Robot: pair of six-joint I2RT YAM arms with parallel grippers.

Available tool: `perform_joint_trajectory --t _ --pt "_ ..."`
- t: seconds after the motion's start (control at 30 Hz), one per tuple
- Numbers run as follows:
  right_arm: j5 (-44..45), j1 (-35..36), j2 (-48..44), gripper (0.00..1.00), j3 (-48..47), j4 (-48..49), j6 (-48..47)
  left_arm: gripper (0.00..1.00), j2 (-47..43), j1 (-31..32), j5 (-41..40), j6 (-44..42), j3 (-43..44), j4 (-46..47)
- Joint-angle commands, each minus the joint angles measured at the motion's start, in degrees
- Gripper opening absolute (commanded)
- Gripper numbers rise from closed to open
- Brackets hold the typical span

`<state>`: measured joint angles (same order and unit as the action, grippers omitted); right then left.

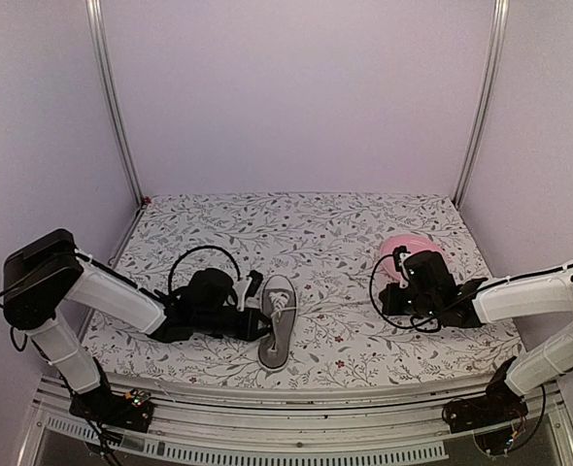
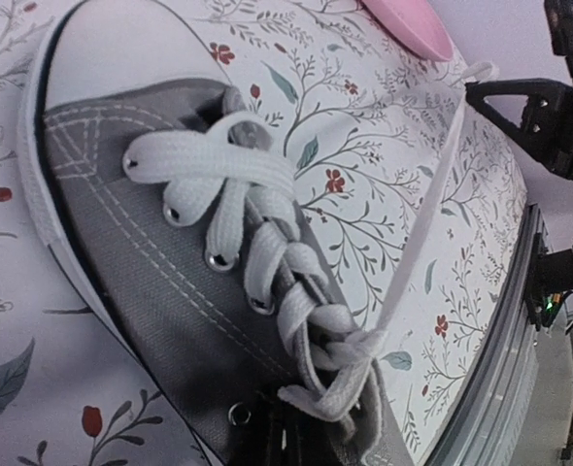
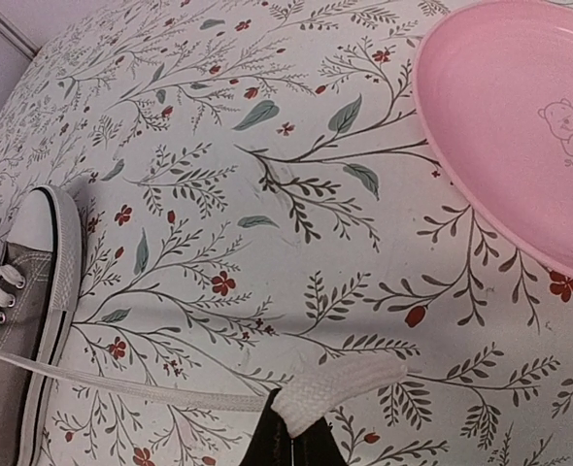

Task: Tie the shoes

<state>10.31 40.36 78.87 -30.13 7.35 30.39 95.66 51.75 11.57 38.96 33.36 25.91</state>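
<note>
pale lilac walls [image 1: 296, 97] and two metal posts [image 1: 112, 107] close in the scene. below them the counter [image 1: 316, 218], under a white cloth printed with leaves and small red flowers, fills the middle of the overhead view. the shoe [image 1: 279, 325] lies at lower centre, just beside the left pincer [image 1: 252, 294]. its fingers are cropped at the bottom edge of its own view, but they are together. the pink plate [image 1: 408, 248] sits right of centre, well apart from the shoe. the right pincer [image 3: 288, 445] is clamped on the tip of one lace [image 3: 151, 390], which runs taut across the cloth from the eyelets. the step in hand looks like pulling the first crossing snug. next, the strand probably needs folding into a loop under light tension, without dragging the shoe.
</note>
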Motion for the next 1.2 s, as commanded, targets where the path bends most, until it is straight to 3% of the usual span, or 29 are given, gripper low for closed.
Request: perform_joint_trajectory --t 0.0,0.37,0.57,0.93,1.0,1.13,1.17 --pt "0.00 -0.66 1.16 0.02 -0.55 1.36 -0.67 0.00 0.21 3.70 1.82 2.93 0.96 2.37" --pt "-4.01 -0.66 0.67 0.02 -4.33 2.23 -3.06 0.00 -8.71 2.41 -8.96 2.35 -3.87 -0.86" --pt "-14.18 0.31 4.09 0.02 -15.14 5.01 -5.75 0.00 -11.44 2.31 -7.83 -0.41 -4.01 2.54" --pt "-23.56 12.84 23.59 0.02 -41.06 5.76 -7.81 0.00 -15.67 2.39 -7.92 -2.14 -6.48 5.31" --pt "-26.58 12.92 26.62 0.15 -43.75 4.86 -6.87 0.00 -16.33 2.31 -7.92 -2.30 -6.71 4.82" --pt "-27.30 12.77 27.44 0.64 -43.82 3.49 -7.65 0.00 -17.17 2.31 -8.18 -2.18 -6.66 3.71" --pt "-26.75 12.50 26.44 0.69 -43.01 3.46 -8.25 0.00 -17.29 2.31 -8.25 -1.95 -6.57 3.53"
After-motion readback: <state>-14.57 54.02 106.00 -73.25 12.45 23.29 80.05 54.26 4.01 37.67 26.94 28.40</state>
